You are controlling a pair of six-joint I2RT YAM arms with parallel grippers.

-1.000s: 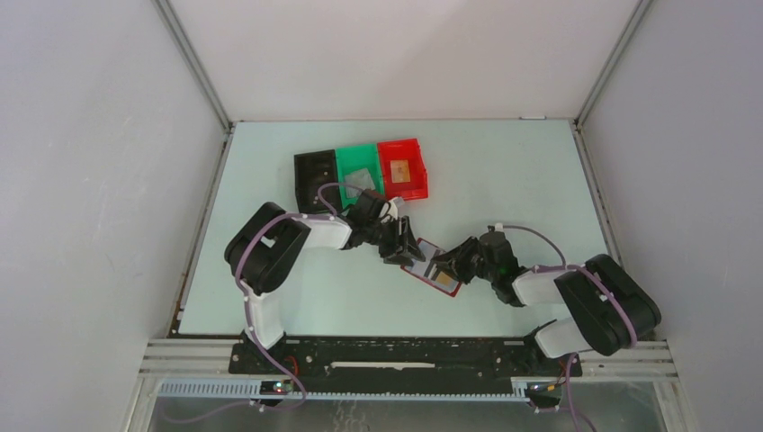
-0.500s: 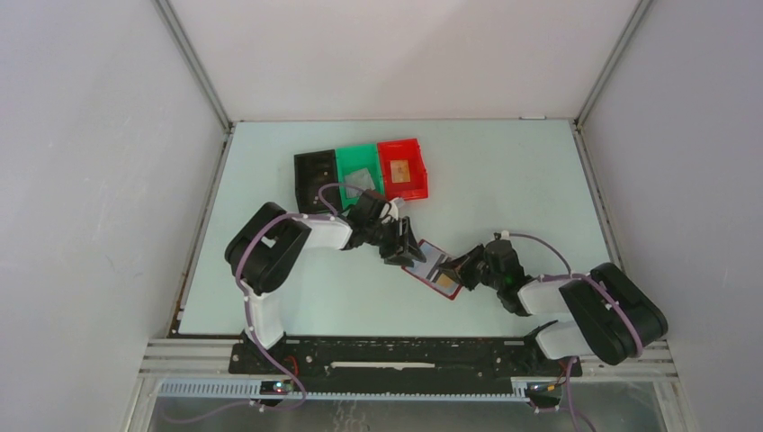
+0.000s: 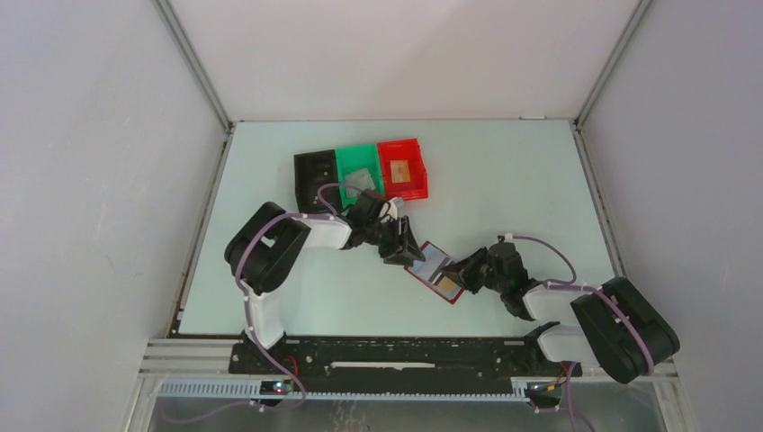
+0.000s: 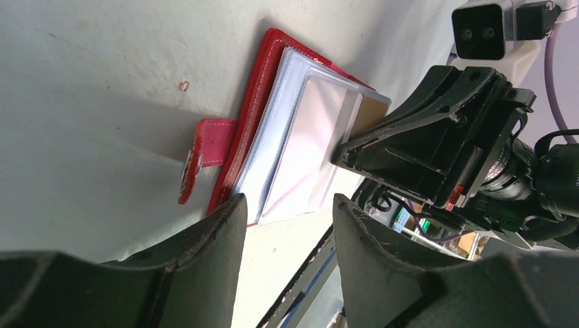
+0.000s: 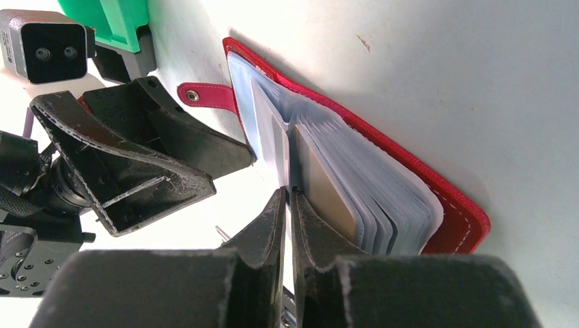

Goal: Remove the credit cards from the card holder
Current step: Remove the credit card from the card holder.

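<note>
The card holder lies open on the table, its red cover under a fan of clear sleeves and its strap tab pointing away. A tan credit card sits in one sleeve. My right gripper is shut on a thin pale blue-grey leaf at the fan's edge; I cannot tell if it is a card or a sleeve. My left gripper stands open at the holder's opposite edge, one fingertip against the cover, nothing between its fingers. In the top view the left gripper and right gripper flank the holder.
Three small bins stand in a row behind the left arm: black, green with a grey card inside, and red with a tan card. White walls enclose the table on three sides.
My right gripper has closed and drawn back to the right, away from the middle of the card holder. The left gripper has stayed where it was, still open.
</note>
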